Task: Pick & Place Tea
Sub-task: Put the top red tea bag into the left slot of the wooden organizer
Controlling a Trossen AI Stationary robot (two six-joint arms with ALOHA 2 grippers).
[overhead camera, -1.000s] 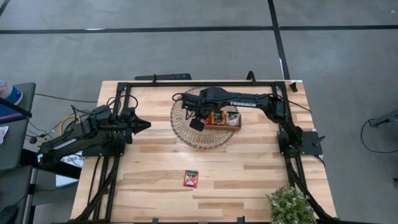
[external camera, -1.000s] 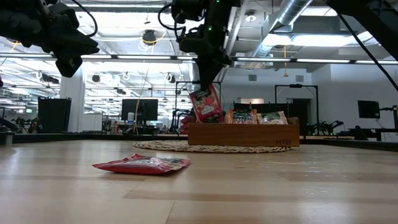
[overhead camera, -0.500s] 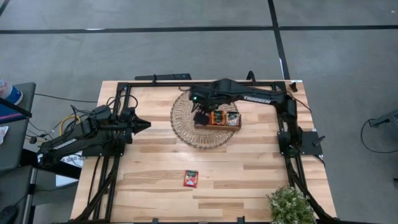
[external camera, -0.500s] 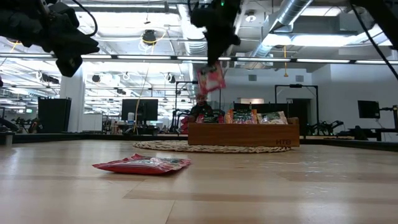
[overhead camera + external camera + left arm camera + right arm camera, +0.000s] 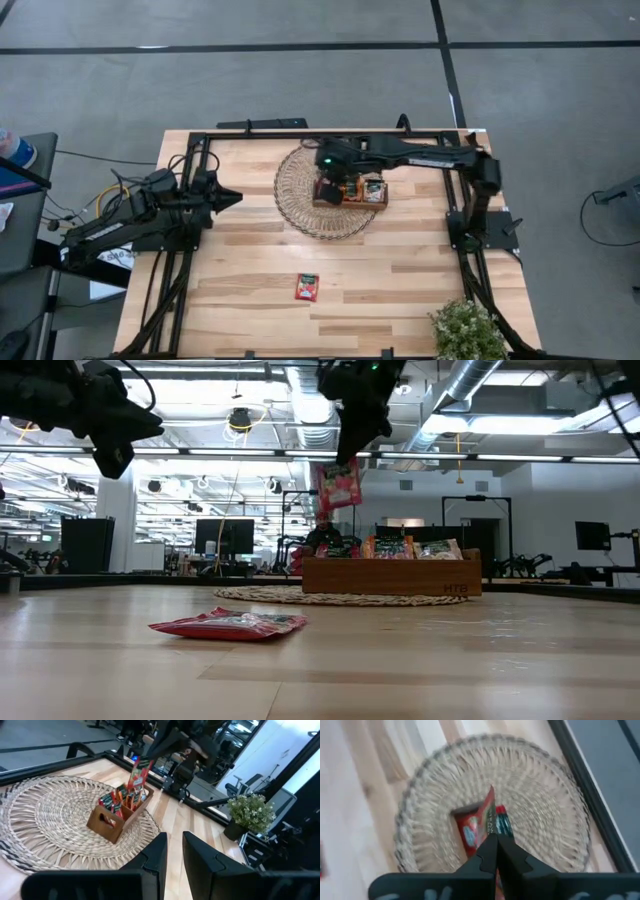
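My right gripper (image 5: pixel 346 452) is shut on a red tea sachet (image 5: pixel 338 485), which hangs in the air above the left end of the wooden tray (image 5: pixel 390 576). The tray (image 5: pixel 352 203) stands on a round woven mat (image 5: pixel 298 200) and holds more sachets (image 5: pixel 120 800) on edge. A second red sachet (image 5: pixel 306 287) lies flat on the table nearer the front edge. My left gripper (image 5: pixel 175 852) waits at the table's left side, pointing level at the mat, with a narrow gap between its fingers and nothing in it. My right gripper pinches the red sachet's upper edge (image 5: pixel 490 831) between its two fingers. The fingers come from above, slanting down. The sachet hangs below them, nearly upright, lifted clear of the tray and the mat.
A potted plant (image 5: pixel 467 330) stands at the table's front right corner. A black frame (image 5: pixel 300 135) runs along the table's edges. Bare wood lies between the mat and the flat sachet (image 5: pixel 230 624).
My right gripper has risen and drawn back a little toward the table's right side, staying shut on the red sachet. The sachet, which hung level with the tray's top beside its left end, now hangs well above the tray.
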